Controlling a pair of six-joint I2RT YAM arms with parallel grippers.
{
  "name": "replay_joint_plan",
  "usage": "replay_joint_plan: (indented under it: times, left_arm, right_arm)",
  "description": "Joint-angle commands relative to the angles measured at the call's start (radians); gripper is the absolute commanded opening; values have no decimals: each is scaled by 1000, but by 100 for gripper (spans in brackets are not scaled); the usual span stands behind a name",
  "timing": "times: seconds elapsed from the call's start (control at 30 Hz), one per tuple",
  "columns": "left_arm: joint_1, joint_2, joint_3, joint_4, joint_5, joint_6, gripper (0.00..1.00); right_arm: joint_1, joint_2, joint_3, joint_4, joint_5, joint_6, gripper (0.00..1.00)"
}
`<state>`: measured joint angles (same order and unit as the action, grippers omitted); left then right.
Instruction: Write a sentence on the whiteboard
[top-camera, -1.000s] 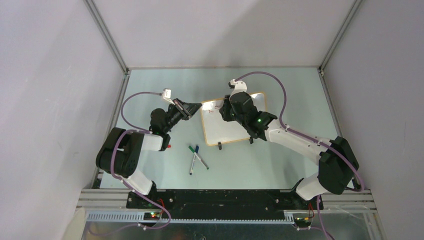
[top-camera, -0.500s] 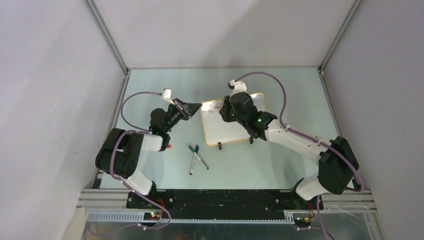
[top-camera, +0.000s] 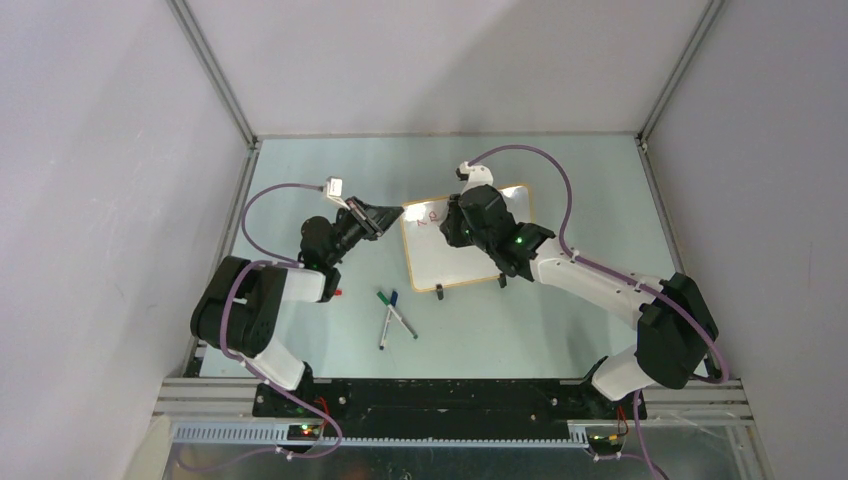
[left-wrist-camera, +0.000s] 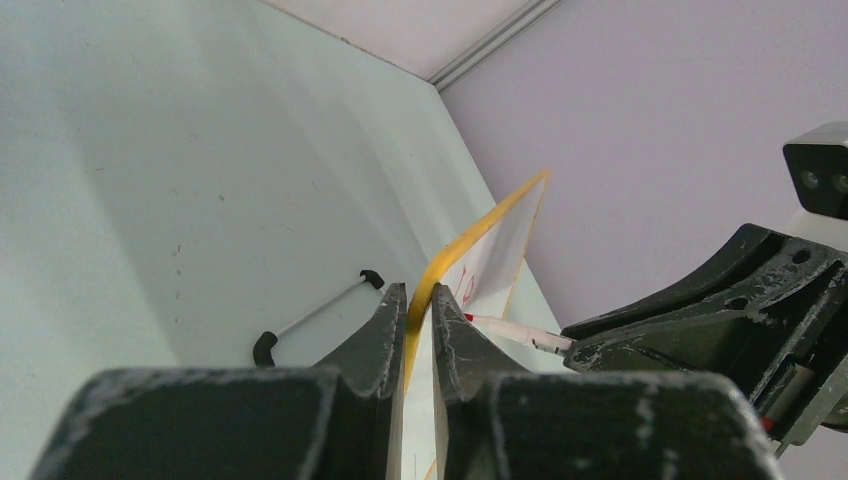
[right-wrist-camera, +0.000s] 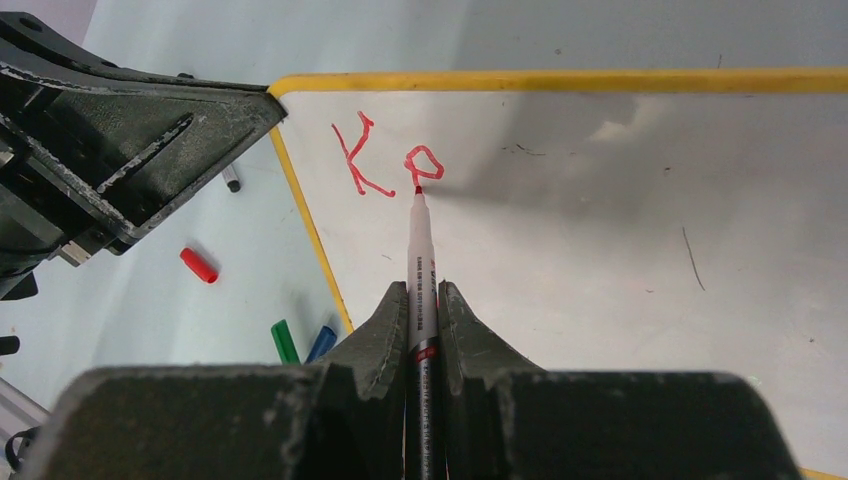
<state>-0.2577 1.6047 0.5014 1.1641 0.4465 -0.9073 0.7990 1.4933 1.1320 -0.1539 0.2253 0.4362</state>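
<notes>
Your sentence (right-wrist-camera: 385, 165) is at its second letter: right gripper (right-wrist-camera: 422, 290) clenched on the marker (right-wrist-camera: 420, 235), left gripper (left-wrist-camera: 418, 305) pinching the board (right-wrist-camera: 600, 250); next, finish that letter with steady contact.

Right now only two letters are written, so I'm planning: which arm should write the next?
Right: the right gripper holds the red marker, tip on the whiteboard; the left gripper clamps its frame.
</notes>
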Motion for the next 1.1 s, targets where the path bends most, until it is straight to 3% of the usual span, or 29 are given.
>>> replay_joint_plan:
  times: [0.0, 0.73, 1.07]
  left_arm:
    - [-6, -42, 6, 29, 6, 15, 0]
    - [-6, -44, 6, 25, 6, 18, 0]
    - [-6, -47, 5, 24, 6, 19, 0]
  right_arm:
    - [-18, -5, 23, -34, 40, 12, 0]
    - [-18, -30, 22, -54, 90, 28, 0]
    - [-4, -181, -86, 112, -2, -29, 0]
